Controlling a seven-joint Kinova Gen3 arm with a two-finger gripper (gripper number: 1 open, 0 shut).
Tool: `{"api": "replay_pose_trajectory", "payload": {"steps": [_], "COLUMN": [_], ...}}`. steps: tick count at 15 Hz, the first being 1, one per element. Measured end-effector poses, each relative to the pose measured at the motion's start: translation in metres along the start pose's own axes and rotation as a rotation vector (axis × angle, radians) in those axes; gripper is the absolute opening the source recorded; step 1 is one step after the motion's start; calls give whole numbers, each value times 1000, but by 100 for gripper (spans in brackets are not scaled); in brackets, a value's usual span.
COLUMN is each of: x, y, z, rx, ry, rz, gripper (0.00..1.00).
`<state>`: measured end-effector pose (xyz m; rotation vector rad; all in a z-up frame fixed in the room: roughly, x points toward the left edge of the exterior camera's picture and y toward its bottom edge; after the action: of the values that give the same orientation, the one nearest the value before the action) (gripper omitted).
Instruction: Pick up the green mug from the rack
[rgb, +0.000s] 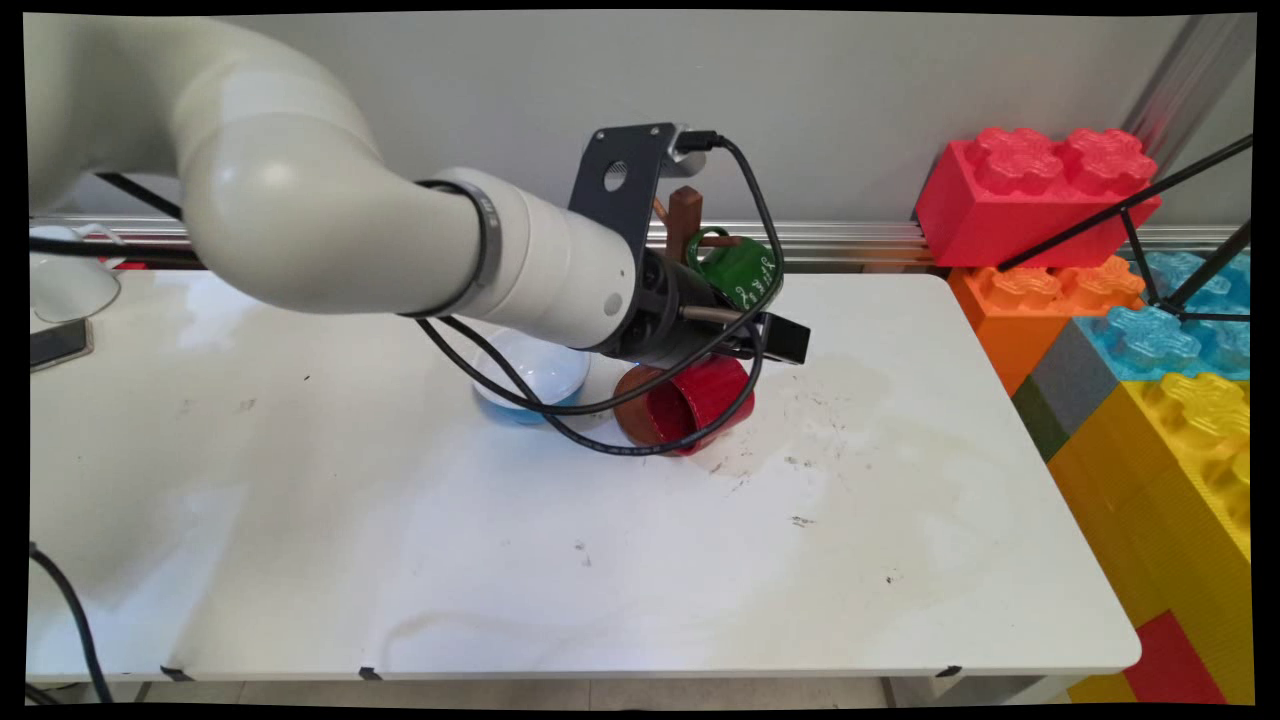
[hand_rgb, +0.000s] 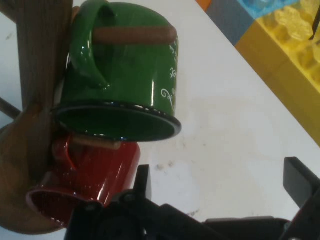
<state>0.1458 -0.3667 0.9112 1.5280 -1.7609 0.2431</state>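
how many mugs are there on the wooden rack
2: a green mug hangs by its handle on an upper peg, and a red mug hangs just below it. The arm may hide others.

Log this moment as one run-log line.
gripper: open, empty | nearest: red mug on wooden rack | above it: green mug hung on peg

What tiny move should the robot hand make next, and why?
Probably a small sideways slide toward the shiny red metal mug, if that is what it is after. The black two-finger gripper is open, with only the white table between its fingers. The red mug hangs on the brown wooden stand just outside one finger, below the green enamel mug.
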Motion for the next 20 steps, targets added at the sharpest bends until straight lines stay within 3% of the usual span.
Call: {"api": "replay_pose_trajectory", "payload": {"steps": [20], "x": [0], "y": [-21], "z": [35], "rx": [-27], "ry": [100], "rz": [-49], "gripper": [100]}}
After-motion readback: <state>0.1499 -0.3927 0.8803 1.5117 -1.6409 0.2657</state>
